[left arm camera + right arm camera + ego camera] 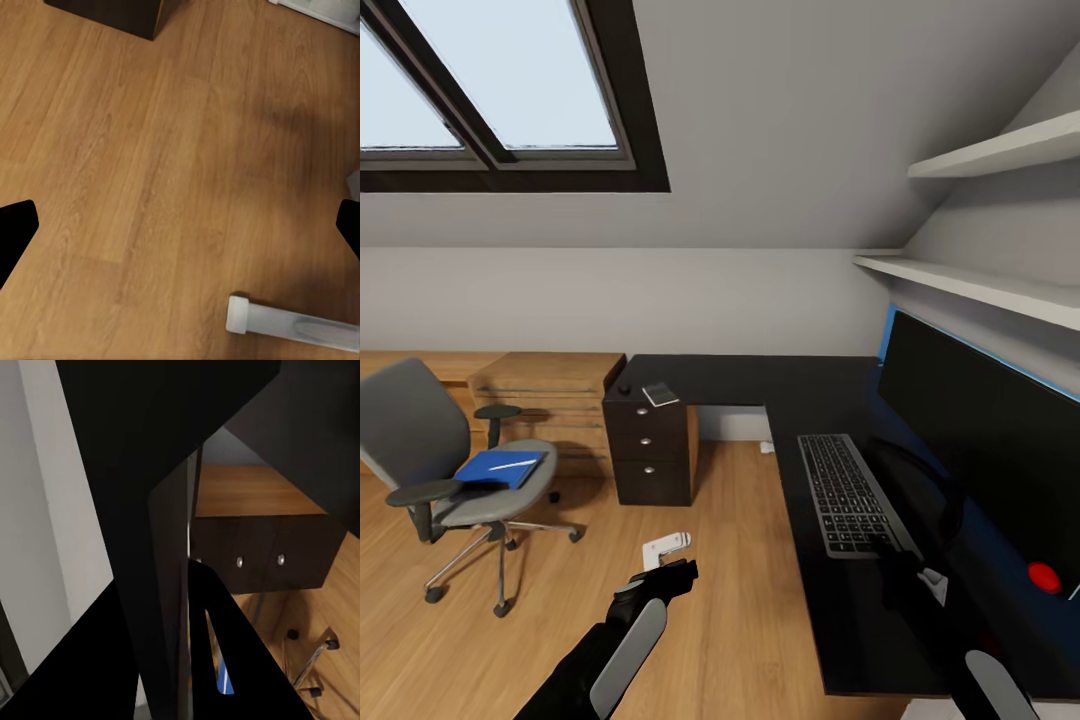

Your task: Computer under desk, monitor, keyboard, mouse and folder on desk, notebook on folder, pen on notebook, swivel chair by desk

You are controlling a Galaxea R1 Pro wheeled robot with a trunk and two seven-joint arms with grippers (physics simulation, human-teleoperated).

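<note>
Left gripper (665, 580) hangs over the wood floor (740, 600), jaws spread wide and empty; right gripper (920, 585) sits low by the keyboard (850, 495) on the black desk (760, 385) — can't tell its jaws. Farther off, the blue folder (500, 468) lies on the swivel chair (460, 470) — a pen (512, 465) on top

One swivel chair (460, 470) stands at eight o'clock, carrying one blue folder (501, 468) with one pen (506, 466) on it. One L-shaped worktop (760, 385) holds one keyboard (850, 493), one monitor (985, 430) at three o'clock, and one notebook (660, 394). The drawer unit (650, 452) has three drawers, each with one knob. Two wall shelves (980, 285) sit at two o'clock. Two skylight panes (510, 75) show at eleven o'clock. Two robot arms reach in from below.
</note>
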